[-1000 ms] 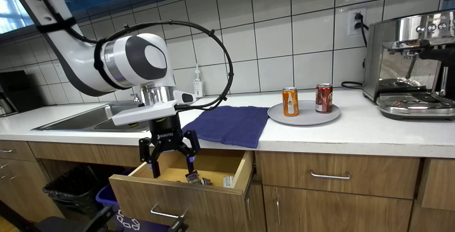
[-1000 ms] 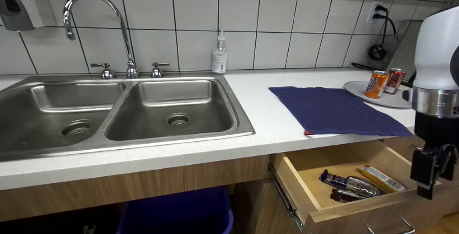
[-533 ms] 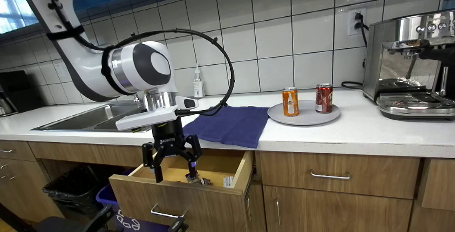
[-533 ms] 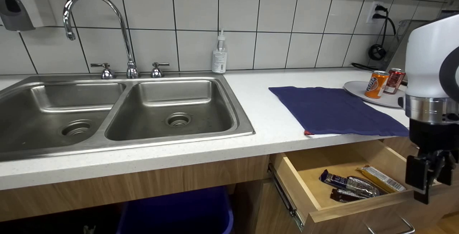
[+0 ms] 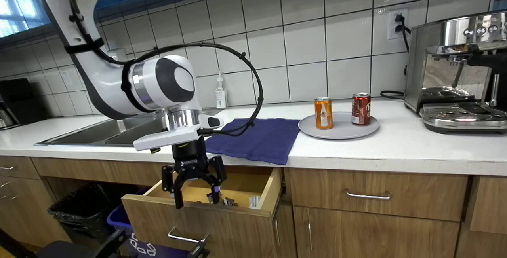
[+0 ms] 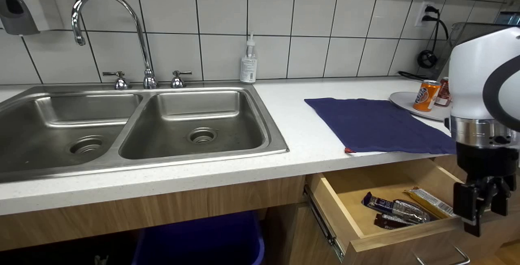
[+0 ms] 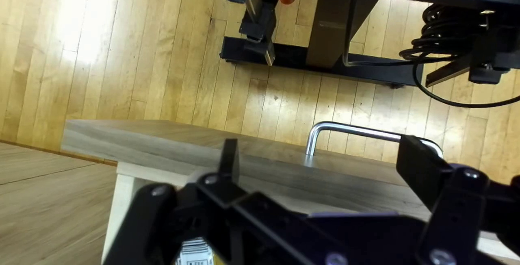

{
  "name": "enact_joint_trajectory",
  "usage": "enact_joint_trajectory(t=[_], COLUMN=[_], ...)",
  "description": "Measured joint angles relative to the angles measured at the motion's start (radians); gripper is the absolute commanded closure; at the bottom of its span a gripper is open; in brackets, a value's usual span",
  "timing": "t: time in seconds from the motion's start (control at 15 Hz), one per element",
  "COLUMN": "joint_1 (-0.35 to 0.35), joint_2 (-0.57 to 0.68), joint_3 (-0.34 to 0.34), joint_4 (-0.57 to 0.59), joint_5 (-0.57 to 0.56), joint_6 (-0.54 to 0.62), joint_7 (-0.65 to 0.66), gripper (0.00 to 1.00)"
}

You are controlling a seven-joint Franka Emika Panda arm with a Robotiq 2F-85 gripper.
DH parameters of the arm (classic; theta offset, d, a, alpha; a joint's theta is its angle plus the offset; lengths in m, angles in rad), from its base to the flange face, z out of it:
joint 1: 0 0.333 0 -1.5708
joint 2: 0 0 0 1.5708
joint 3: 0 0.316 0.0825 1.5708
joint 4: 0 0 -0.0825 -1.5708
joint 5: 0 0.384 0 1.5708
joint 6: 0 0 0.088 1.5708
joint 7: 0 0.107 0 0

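Tool (image 5: 197, 202) — lower than before

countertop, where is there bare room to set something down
Bare countertop shows between the sink and blue cloth, and between the gray plate and espresso machine. Crowded: the plate bears an orange can and a red can; wrapped bars lie toward the front of the open drawer, where the end effector hangs, jaws apart.

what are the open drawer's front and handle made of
The drawer front looks like matte wood or wood-look laminate, judging by its brown grain. Its handle seems polished metal, perhaps steel or chrome plating, given its bright highlights.
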Motion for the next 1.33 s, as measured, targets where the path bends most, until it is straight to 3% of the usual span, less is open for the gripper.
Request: enact_joint_trajectory(t=[0.53,1.33], joint_1=[0.01,0.077], joint_2=[0.062,0.122], joint_3=[-0.009,-0.074], joint_4=[0.034,0.098], joint_5=[-0.017,-0.191], joint_6=[0.0,0.01], joint_7=[0.01,0.185], gripper=[0.0,0.0])
